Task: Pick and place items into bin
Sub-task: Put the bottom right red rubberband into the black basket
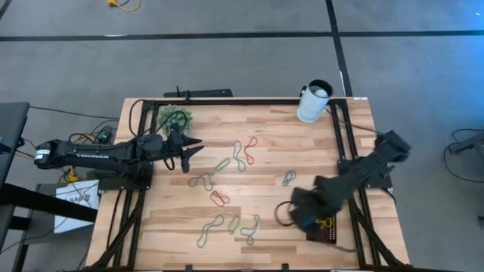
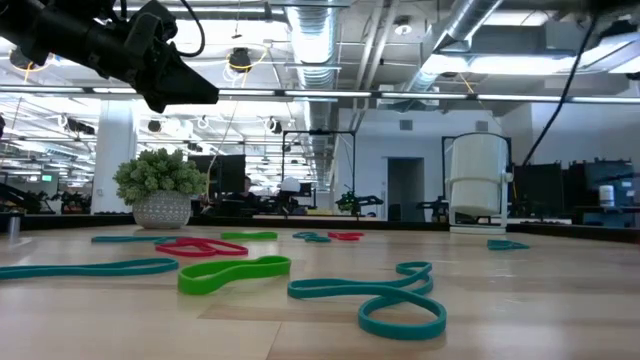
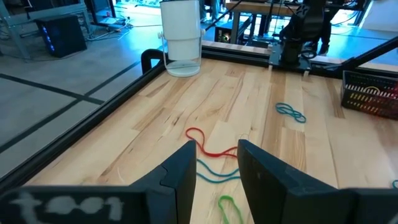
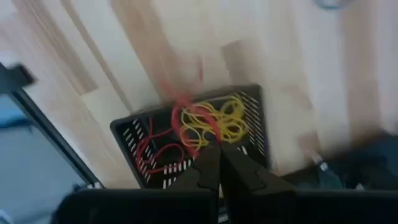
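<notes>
Several rubber-band loops lie flat on the wooden table: red (image 1: 249,143), green (image 1: 221,164), grey (image 1: 200,180), red (image 1: 219,198), blue (image 1: 288,178) and green (image 1: 210,227). The black bin (image 1: 327,229) sits at the near right and holds yellow (image 4: 214,121) and red (image 4: 158,155) bands. My right gripper (image 1: 305,217) hovers shut above the bin's rim (image 4: 249,93); a red band hangs from its fingers (image 4: 219,152). My left gripper (image 1: 193,151) hangs open above the table's left part, with red (image 3: 202,143) and blue (image 3: 214,174) bands ahead of its fingers (image 3: 217,168).
A white cup (image 1: 314,100) stands at the far right corner. A green potted plant (image 1: 174,117) sits at the far left. A black frame rail (image 1: 227,100) runs round the table. In the low view, bands (image 2: 235,272) lie close to the near edge.
</notes>
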Controlling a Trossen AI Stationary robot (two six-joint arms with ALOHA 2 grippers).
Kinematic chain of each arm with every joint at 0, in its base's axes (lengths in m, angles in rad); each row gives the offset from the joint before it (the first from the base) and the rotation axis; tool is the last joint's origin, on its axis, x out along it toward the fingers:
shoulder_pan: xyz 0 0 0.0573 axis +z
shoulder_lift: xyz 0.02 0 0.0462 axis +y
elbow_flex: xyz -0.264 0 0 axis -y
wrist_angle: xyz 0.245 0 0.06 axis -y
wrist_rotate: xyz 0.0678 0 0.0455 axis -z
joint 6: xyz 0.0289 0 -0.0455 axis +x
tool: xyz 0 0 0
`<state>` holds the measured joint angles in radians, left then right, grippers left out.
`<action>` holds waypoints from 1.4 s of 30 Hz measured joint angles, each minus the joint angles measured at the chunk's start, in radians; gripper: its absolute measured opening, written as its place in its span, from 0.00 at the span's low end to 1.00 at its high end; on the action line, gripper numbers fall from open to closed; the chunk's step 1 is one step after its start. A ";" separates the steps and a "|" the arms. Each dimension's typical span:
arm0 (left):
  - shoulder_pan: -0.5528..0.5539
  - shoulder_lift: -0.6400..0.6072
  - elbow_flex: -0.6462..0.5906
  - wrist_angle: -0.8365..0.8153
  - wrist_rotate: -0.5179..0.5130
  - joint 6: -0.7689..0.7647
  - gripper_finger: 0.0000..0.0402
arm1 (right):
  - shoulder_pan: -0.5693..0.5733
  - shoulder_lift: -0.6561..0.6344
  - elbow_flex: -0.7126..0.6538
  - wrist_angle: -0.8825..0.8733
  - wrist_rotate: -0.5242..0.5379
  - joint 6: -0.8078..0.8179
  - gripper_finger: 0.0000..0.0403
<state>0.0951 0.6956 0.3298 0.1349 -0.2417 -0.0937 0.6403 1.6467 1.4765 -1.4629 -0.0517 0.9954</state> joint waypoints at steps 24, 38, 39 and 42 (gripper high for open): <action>0.000 0.000 0.000 -0.010 0.000 -0.008 0.27 | 0.497 -0.014 -0.172 0.184 0.391 0.655 0.00; 0.000 0.000 0.000 -0.010 0.000 -0.027 0.27 | 0.445 0.052 -0.187 0.178 0.314 0.716 0.13; 0.000 0.000 0.000 -0.010 0.000 -0.027 0.27 | 0.438 0.047 -0.187 0.178 0.314 0.714 0.14; 0.000 0.000 0.000 -0.010 0.000 -0.027 0.27 | 0.416 0.036 -0.187 0.180 0.317 0.664 0.17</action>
<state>0.0952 0.6956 0.3294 0.1253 -0.2417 -0.1204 1.0563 1.6823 1.2900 -1.2833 0.2655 1.6598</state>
